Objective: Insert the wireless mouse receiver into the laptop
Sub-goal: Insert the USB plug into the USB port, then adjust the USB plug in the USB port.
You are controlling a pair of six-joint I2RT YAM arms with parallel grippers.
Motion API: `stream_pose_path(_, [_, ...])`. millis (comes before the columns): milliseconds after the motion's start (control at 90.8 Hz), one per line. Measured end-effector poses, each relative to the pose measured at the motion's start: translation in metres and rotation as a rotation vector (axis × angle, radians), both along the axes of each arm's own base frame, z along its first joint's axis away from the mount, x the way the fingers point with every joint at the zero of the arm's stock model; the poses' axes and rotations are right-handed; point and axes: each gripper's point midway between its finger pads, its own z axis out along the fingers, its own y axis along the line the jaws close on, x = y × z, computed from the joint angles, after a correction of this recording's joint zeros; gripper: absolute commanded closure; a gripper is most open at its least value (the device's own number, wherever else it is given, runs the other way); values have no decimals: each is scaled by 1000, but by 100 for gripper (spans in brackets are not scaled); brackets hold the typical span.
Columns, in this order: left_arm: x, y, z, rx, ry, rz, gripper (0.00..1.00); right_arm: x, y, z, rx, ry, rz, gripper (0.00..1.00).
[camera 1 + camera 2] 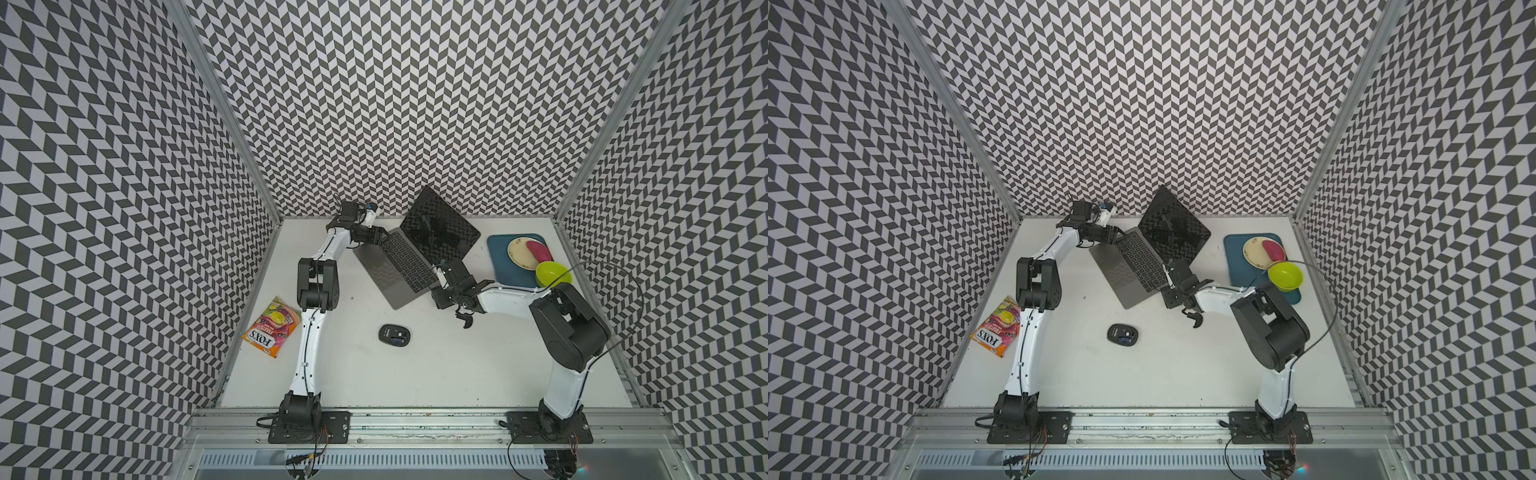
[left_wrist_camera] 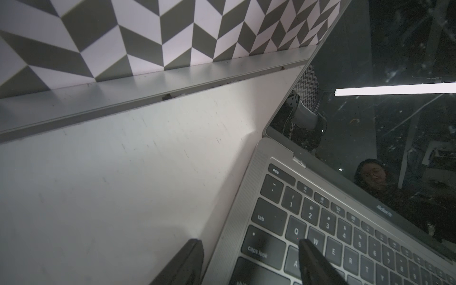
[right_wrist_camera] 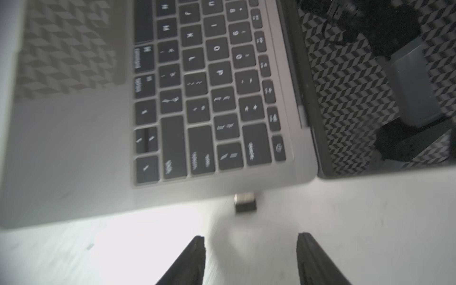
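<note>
Nearest to me, two white-and-black robot arms rise from a metal rail (image 1: 415,419) at the front edge of a white table (image 1: 415,374). The left arm (image 1: 309,353) stretches away, bends at the elbow and reaches to the laptop's far left corner. The right arm (image 1: 503,301) folds at a bulky elbow and lies low, pointing left at the laptop's right side.

A little further in, an oval black mouse (image 1: 395,334) lies alone mid-table. A bright sweet packet (image 1: 272,328) lies by the left wall, and a small curved black cover piece (image 1: 466,321) sits on the near side of the right wrist.

Beyond them, the laptop (image 1: 390,270) stands open at an angle, its dark screen (image 1: 440,228) mirroring the chevron walls (image 1: 415,104). The wireless mouse receiver (image 3: 245,202) juts from the laptop's right side edge, metal plug inward; how deep it sits is blurred. The right pincer (image 3: 250,238) is spread wide with nothing in it, its tips just short of the receiver. The left pincer (image 2: 249,240) is likewise spread and holds nothing, one finger over the keys and one over the table beside the laptop's left edge. Whether they touch it is unclear.

Farthest right, a blue tray (image 1: 498,257) carries a pale plate (image 1: 517,251) with a pink oblong thing (image 1: 538,251) on it, and a lime bowl (image 1: 552,274) at its near corner. From above, the receiver is too small to make out.
</note>
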Motion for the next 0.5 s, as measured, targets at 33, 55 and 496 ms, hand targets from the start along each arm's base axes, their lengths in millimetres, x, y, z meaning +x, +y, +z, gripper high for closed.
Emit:
stream_pose_path(33, [0,0,0,-1,0,1,33,-2,0,6,33,6,-18,36])
stream_pose_path(55, [0,0,0,-1,1,2,33,-3,1,10,59,13,-30,35])
stream_pose_path(496, [0,0,0,-4,2,4,33,-13,29,1,373,232,-126,33])
